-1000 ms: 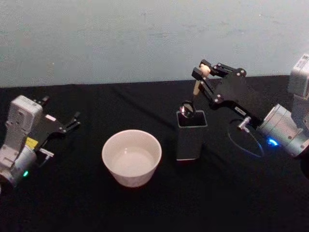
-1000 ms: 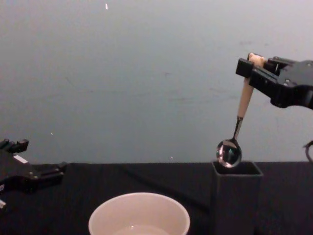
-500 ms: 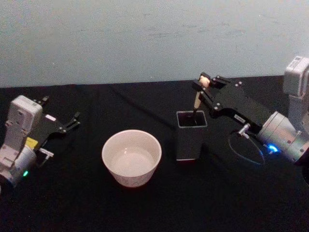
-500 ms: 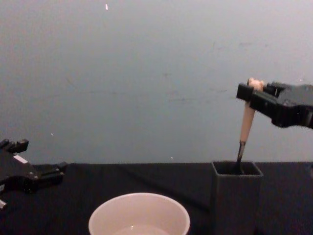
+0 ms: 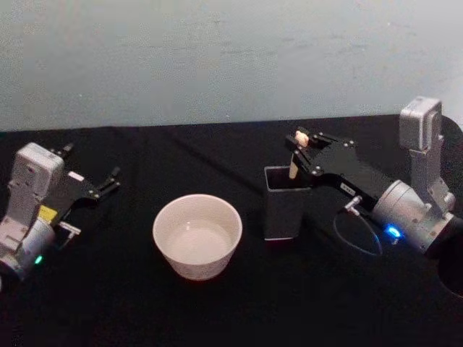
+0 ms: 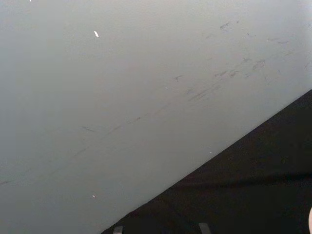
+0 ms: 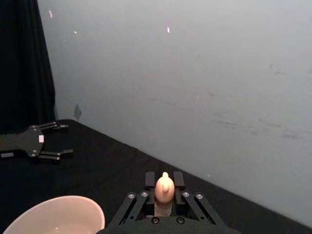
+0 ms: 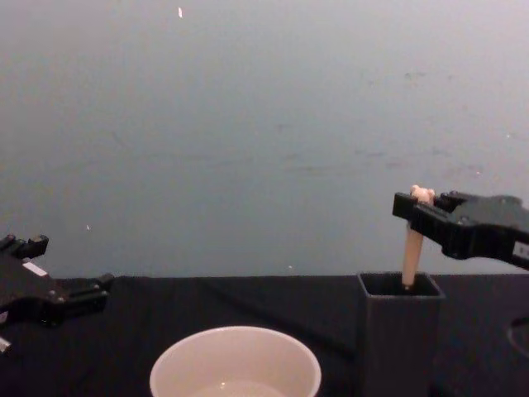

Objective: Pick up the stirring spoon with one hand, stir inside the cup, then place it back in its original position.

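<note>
The stirring spoon (image 8: 411, 248) stands in the dark grey square holder (image 8: 400, 335), its original position; just the beige handle and bear head (image 7: 164, 186) rise above the rim, the bowl hidden inside. My right gripper (image 8: 418, 207) is shut on the handle's top, just above the holder (image 5: 286, 204); in the head view that gripper (image 5: 298, 142) reaches in from the right. The cream-white cup (image 5: 197, 235) sits left of the holder, and its rim (image 8: 235, 364) shows low in the chest view. My left gripper (image 5: 108, 181) rests open at the far left.
A black cloth (image 5: 231, 303) covers the table, with a pale wall behind. A thin cable hangs in a loop from my right arm. The left gripper (image 7: 44, 146) lies far off in the right wrist view.
My right gripper has come down with the spoon. The spoon's bowl, first level with the holder's rim, has sunk inside until just the handle shows. The left arm has not moved.
</note>
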Tool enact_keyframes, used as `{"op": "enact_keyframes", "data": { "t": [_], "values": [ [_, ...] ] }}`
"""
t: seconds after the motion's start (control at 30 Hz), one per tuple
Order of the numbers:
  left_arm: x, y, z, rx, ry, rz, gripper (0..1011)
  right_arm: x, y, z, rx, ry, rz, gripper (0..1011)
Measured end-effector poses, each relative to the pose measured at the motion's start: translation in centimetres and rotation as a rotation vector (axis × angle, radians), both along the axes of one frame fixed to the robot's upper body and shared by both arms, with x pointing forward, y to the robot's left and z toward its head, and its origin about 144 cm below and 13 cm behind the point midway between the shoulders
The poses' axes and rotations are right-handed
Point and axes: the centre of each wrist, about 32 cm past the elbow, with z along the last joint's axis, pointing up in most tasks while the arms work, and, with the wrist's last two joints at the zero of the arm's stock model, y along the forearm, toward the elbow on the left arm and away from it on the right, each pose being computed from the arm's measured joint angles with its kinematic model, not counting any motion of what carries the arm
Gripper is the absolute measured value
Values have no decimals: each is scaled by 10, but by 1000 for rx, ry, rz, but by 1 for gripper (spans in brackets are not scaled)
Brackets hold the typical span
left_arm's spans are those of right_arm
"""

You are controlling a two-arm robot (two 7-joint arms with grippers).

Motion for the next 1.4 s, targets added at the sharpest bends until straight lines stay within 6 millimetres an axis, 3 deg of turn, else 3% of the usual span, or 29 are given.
{"op": "enact_keyframes", "data": {
  "t": [1.4],
  "values": [
    [0, 0, 0, 0, 0, 0, 1001, -6, 7, -16, -9, 97, -45, 214]
  ]
}}
